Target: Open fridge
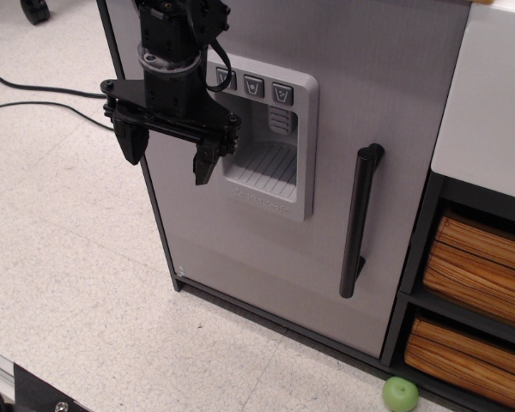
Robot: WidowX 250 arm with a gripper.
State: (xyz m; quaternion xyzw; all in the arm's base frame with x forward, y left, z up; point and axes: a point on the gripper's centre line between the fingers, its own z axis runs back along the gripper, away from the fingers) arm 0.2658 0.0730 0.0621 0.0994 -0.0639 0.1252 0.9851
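Observation:
The fridge (343,257) is a tall toy unit with a light grey door that stands shut. Its moulded dispenser recess (270,142) has three buttons along the top. A long black vertical bar handle (360,219) sits at the door's right side. My black gripper (167,154) hangs in front of the door's left edge, left of the dispenser and far from the handle. Its two fingers point down, spread apart, with nothing between them. The fridge interior is hidden.
A white-topped cabinet (489,103) with wooden-slat drawers (481,266) stands right of the fridge. A green ball (401,394) lies on the floor at its base. Black cables (34,90) run across the speckled floor at left.

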